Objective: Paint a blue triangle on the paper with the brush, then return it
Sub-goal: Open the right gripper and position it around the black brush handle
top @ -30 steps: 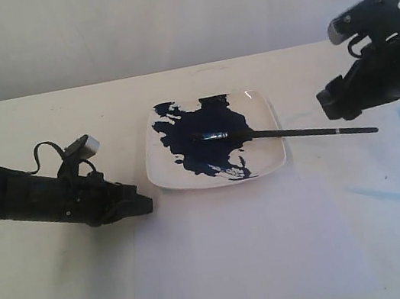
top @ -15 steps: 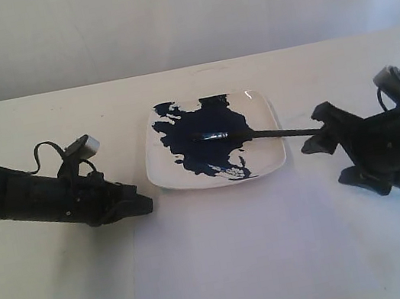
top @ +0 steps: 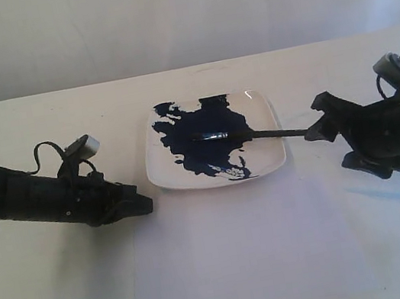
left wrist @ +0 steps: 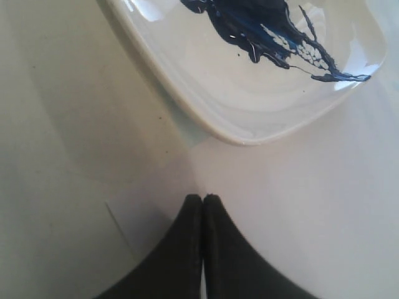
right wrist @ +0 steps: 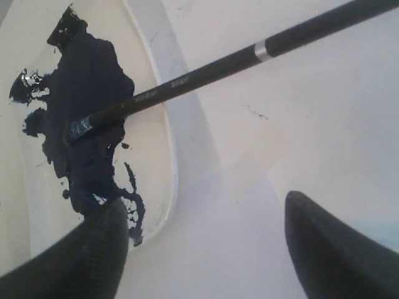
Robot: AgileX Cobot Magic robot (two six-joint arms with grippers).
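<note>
The brush [top: 255,133] lies across the plate [top: 273,158]. Its bristle end rests in the dark blue paint puddle [top: 189,155] near the plate's middle, and its black handle runs out over the plate's right edge, just above the counter [top: 24,118]. The long axis points almost straight at the right arm [top: 395,132], so that arm is much the nearer one to take it.

The right arm's jaws are spread wide and grip nothing. In the exterior view the upper finger [top: 320,119] overlaps the handle well short of its free end and the gripper hides the rest of it, so I cannot tell whether they touch. In the right wrist view the handle crosses out ahead of both fingers, not between them. The move probably turns on that gap: the jaws need to go a little further toward the plate and straddle the handle across its length before closing.

The right arm reaches in low from the plate's right side, leaning toward it. The left arm [top: 38,197] lies low on the plate's left side, apart from it, with its jaws pressed together and empty.

The paper [top: 242,258] lies on the camera side of the plate, one corner tucked under it. No triangle shows on it yet.
</note>
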